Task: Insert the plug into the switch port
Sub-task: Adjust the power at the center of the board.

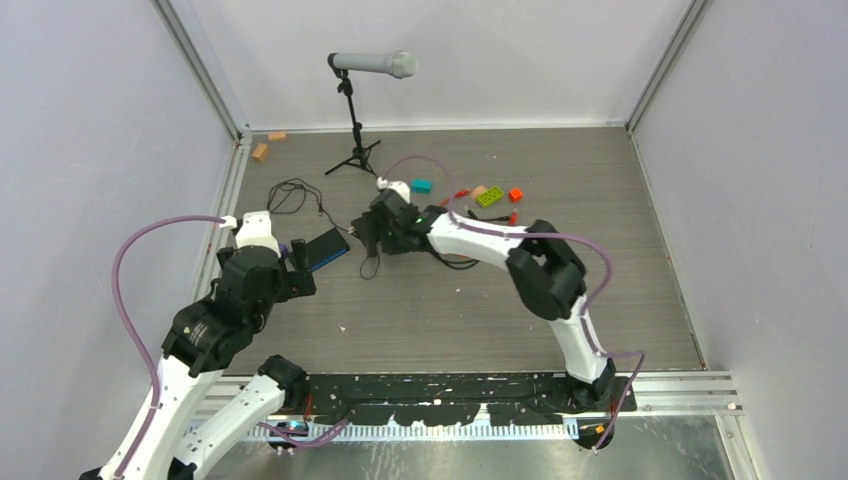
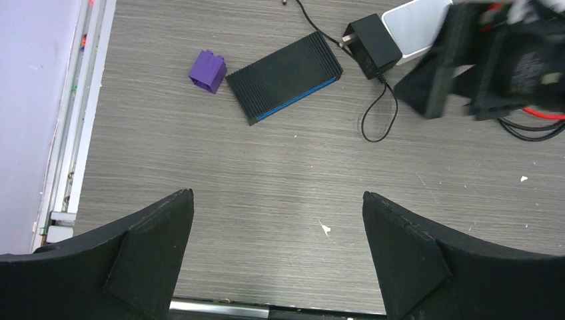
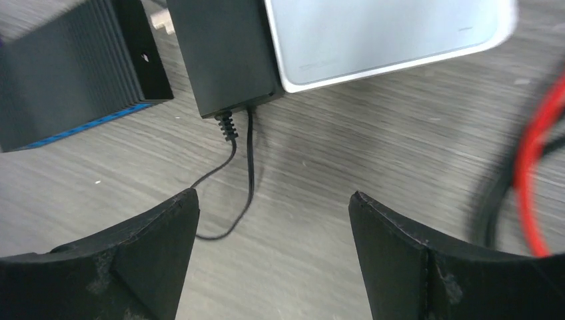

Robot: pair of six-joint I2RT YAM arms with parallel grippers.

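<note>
The red cable [image 3: 533, 167] runs down the right edge of the right wrist view, blurred. The plug on its end can't be picked out in any view. Over to the black box [image 2: 283, 77]: it lies flat on the table [image 2: 266, 167], upper middle of the left wrist view, with its blue edge [image 2: 298, 100] facing the lower right of the frame. The switch port along that edge is too small to make out.

A purple block [image 2: 208, 71] sits just beside the box's left corner. At the box's upper right end there's a black power adapter [image 2: 371, 40], its thin cord [image 2: 373, 113] curling down from it. Beyond that, the white box [image 2: 416, 23] fills the top right.

Right gripper [image 3: 273, 195] hovers low over bare table just below the adapter, fingers wide apart, nothing between them. Left gripper [image 2: 276, 197] hangs higher, at the bottom of its own view, spread wide too and empty.

From the top camera, a microphone [image 1: 375, 65] on a stand stands at the back, and coloured bricks [image 1: 489, 197] lie right of centre.
</note>
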